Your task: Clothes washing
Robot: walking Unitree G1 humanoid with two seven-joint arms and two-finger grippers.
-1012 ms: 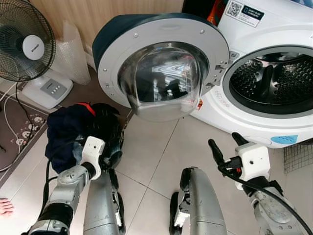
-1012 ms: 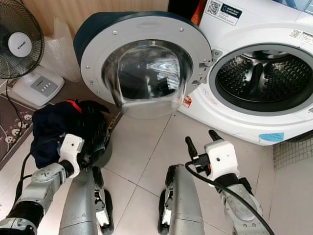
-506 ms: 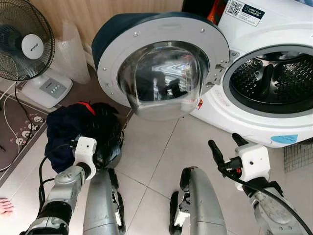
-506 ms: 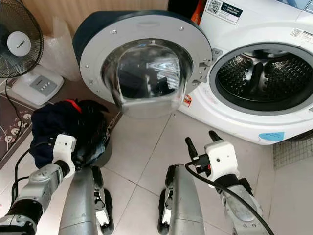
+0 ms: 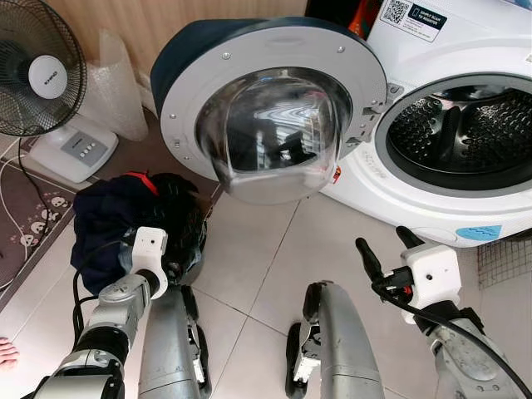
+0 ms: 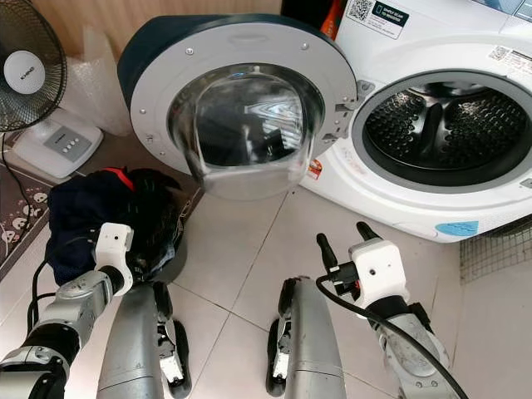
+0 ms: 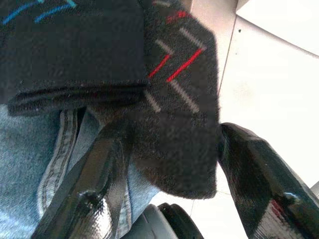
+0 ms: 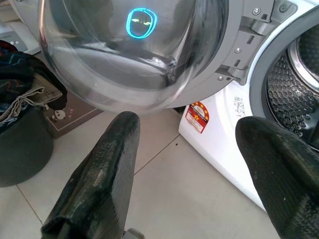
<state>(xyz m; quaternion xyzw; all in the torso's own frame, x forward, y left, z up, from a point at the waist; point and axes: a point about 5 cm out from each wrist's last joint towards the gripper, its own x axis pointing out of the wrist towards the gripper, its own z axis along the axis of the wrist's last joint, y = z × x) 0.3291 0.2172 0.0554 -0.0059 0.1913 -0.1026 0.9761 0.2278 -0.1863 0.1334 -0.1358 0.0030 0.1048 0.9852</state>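
Observation:
A heap of dark clothes [image 5: 116,216] with a red trim fills a dark basket [image 8: 22,144] on the floor, left of the washing machine. My left gripper [image 7: 169,144] is at the heap, open, its fingers on either side of a black fabric fold [image 7: 174,99] with red and grey stripes, above blue denim [image 7: 30,164]. The white washing machine [image 5: 432,50] stands with its round door [image 5: 274,125] swung wide and its steel drum [image 5: 470,133] showing. My right gripper [image 5: 381,239] hangs open over the tiles in front of the machine, holding nothing.
A standing fan [image 5: 41,75] and a roll of bubble wrap [image 5: 116,91] stand at the back left by a patterned rug [image 5: 25,224]. A wire mesh [image 5: 507,258] is at the right. My legs [image 5: 332,341] stand on pale tiles. A person's toes [image 5: 7,353] show at bottom left.
My left wrist has shifted a little to the left against the clothes heap and stays in plain view. The camera has drifted slightly. The right arm has not moved.

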